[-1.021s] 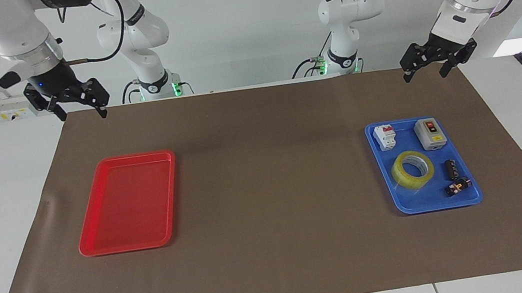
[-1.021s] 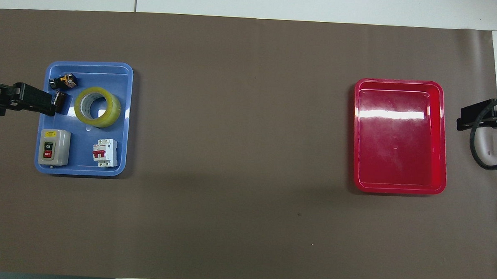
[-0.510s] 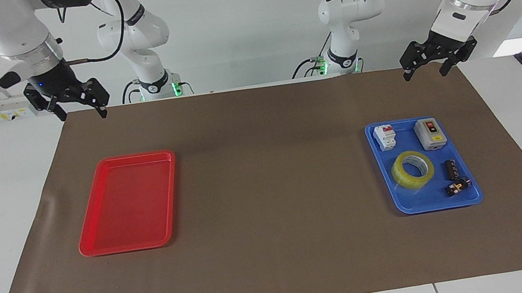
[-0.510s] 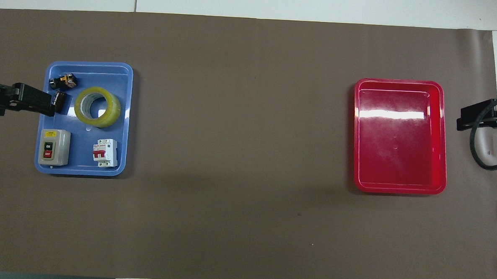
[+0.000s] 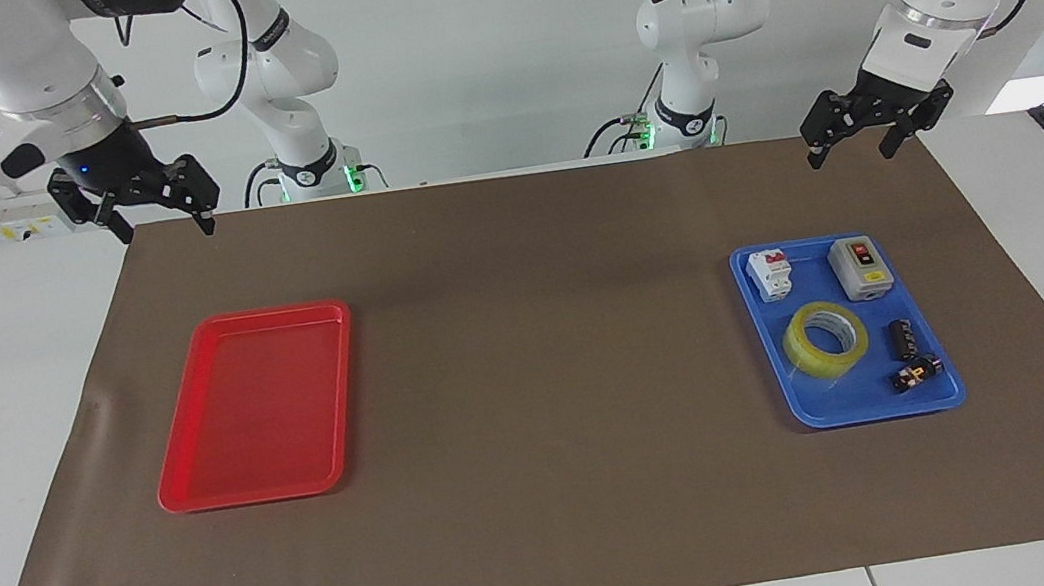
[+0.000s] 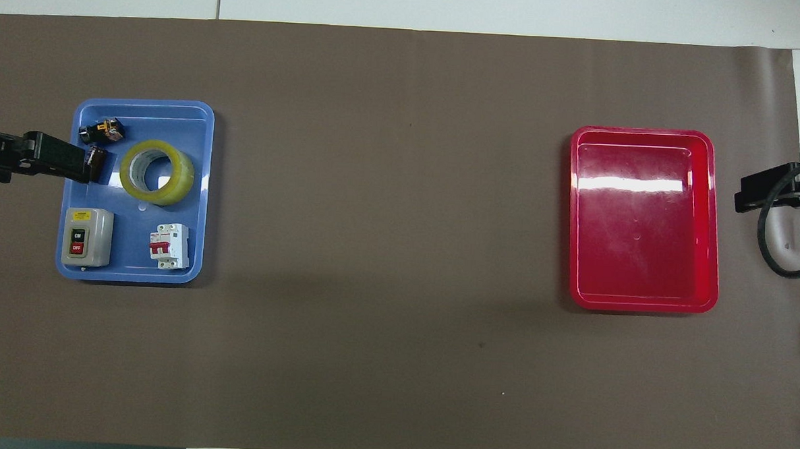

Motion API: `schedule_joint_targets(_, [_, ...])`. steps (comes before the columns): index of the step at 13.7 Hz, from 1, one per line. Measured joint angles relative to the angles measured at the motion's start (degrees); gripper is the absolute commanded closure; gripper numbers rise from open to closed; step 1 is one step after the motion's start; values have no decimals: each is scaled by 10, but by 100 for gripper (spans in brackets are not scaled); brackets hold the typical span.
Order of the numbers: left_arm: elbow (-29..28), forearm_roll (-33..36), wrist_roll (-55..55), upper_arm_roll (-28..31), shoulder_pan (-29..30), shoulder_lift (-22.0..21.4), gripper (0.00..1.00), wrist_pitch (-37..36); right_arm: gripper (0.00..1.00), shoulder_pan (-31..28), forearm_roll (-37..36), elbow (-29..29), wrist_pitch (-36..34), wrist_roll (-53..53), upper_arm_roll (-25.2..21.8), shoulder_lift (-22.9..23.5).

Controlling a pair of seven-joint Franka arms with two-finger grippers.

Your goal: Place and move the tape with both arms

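Note:
The tape is a translucent yellow roll with a pale core. It lies flat in the blue tray at the left arm's end of the table, and shows in the overhead view too. My left gripper hangs open and empty in the air, over the mat's edge by the robots. In the overhead view the left gripper overlaps the blue tray's rim beside the tape. My right gripper hangs open and empty at the right arm's end, seen in the overhead view beside the red tray.
An empty red tray lies at the right arm's end. The blue tray also holds a grey switch box, a white circuit breaker and two small black parts. A brown mat covers the table.
The left gripper has shifted very slightly in the air. The right arm, the tape and the trays have not moved.

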Motion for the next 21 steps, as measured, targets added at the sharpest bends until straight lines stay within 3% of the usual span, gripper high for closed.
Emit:
schedule_joint_targets(5, [-53, 1, 10, 4, 54, 39, 0, 117, 0, 0, 0, 0, 0, 0, 0, 0])
schedule_joint_targets(8, [-115, 16, 12, 4, 62, 56, 0, 201, 0, 0, 0, 0, 0, 0, 0, 0])
schedule_joint_targets(11, [-139, 23, 12, 4, 67, 86, 0, 249, 0, 0, 0, 0, 0, 0, 0, 0])
schedule_joint_targets(17, [-163, 24, -6, 4, 70, 167, 10, 361, 0, 0, 0, 0, 0, 0, 0, 0])
schedule_joint_targets(21, [-173, 24, -25, 4, 70, 181, 22, 378, 0, 0, 0, 0, 0, 0, 0, 0])
